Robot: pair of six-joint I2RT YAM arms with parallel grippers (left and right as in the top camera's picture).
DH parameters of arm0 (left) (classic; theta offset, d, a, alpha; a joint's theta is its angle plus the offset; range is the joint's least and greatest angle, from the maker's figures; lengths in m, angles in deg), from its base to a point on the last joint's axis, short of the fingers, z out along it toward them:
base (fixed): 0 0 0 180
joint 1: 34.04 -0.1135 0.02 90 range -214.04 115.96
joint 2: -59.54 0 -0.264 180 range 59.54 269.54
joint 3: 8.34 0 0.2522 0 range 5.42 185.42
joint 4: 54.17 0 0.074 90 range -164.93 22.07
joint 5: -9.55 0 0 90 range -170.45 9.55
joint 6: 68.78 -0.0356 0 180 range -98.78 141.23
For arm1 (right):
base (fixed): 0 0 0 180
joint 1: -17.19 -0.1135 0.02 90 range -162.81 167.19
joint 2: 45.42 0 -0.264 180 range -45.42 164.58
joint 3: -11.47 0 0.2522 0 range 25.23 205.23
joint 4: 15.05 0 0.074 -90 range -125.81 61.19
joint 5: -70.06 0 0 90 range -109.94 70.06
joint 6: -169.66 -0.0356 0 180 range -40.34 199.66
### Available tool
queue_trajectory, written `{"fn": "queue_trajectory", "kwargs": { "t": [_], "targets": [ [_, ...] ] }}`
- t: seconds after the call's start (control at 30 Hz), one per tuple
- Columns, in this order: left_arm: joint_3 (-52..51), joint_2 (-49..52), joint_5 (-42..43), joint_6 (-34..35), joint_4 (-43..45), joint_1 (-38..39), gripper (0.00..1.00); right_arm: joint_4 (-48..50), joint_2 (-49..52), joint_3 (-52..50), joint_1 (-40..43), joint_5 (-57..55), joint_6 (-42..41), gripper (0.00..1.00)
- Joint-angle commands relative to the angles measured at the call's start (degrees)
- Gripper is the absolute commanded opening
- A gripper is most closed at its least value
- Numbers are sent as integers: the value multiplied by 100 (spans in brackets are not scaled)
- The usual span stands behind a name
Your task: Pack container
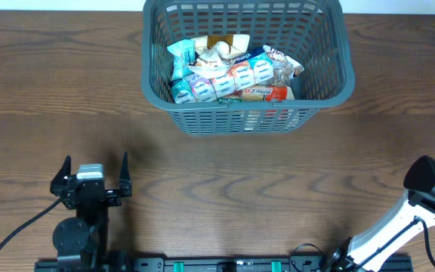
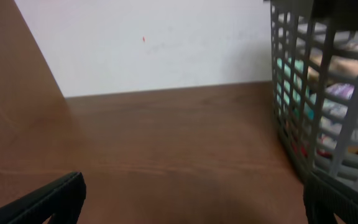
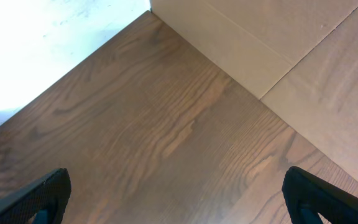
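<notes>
Snack packets (image 1: 229, 75) lie heaped inside the container (image 1: 240, 119), so packing looks done. The left hand (image 1: 95, 172) and right hand (image 3: 180, 198) hang released and empty, parked well clear.

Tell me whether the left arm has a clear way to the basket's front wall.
Probably yes. Only bare table lies between the left arm and the basket, its jaws stand open and empty, and the right arm is off to the side.

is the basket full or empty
Partly full: snack packets cover much of the base of the basket, whose inner walls show bare above them.
</notes>
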Motion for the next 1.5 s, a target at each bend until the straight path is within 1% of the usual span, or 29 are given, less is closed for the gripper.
{"fn": "queue_trajectory", "kwargs": {
  "t": [0.0,0.13,0.23,0.43,1.47],
  "targets": [
    [-260,-50,61,138,79,-35,99,-7,-2,7,61,-15,-61,99],
    [-605,-50,63,492,372,-33,99,-7,-2,7,61,-15,-61,99],
    [-776,-50,63,601,457,-33,99,-7,-2,7,61,-15,-61,99],
    [-990,-50,63,601,461,-33,99,-7,-2,7,61,-15,-61,99],
    [-988,-46,57,599,470,-35,99,-7,-2,7,61,-15,-61,99]
  ]
}}
